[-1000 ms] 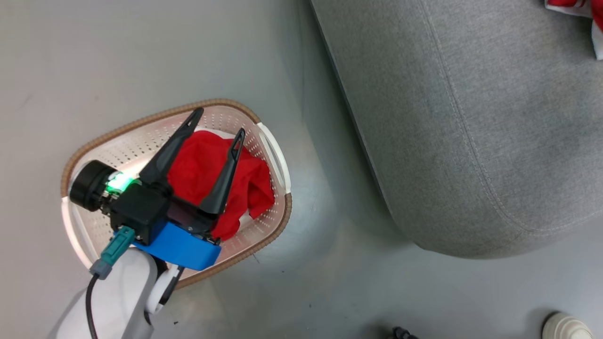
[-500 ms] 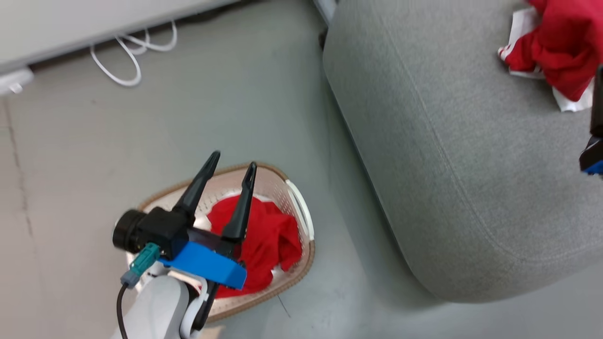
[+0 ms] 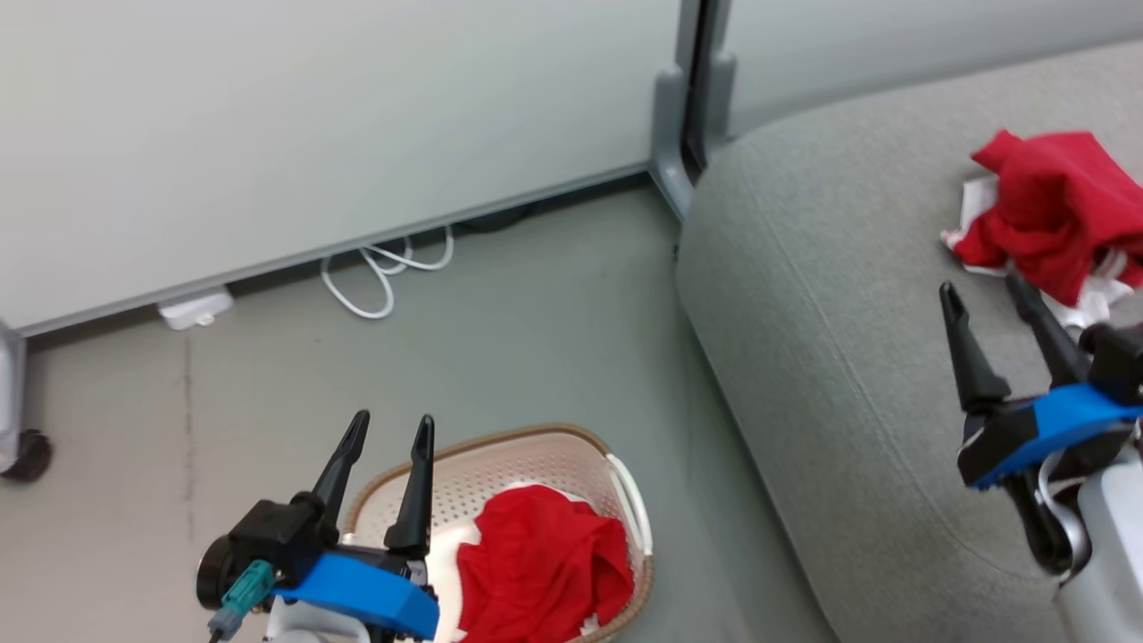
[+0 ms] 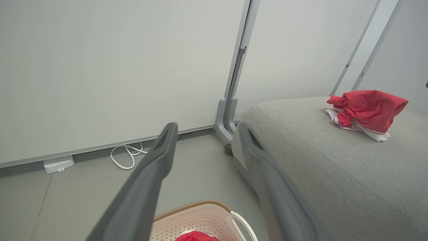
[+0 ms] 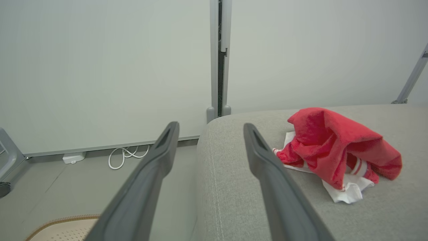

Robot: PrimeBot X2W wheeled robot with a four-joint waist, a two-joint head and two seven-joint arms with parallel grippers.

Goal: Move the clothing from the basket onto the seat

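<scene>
Left gripper (image 3: 393, 418) shifted off clothing (image 3: 536, 563), jaws apart, empty

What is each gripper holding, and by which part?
Nothing: left gripper and right gripper are open and empty; a red garment lies in the basket, the other garment on the seat.

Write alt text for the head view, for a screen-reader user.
One red garment lies crumpled on the grey seat at right, while a second red garment sits in the cream basket on the floor. The left gripper is open near the basket's left rim, the right gripper open over the seat near the first garment; both empty.
</scene>
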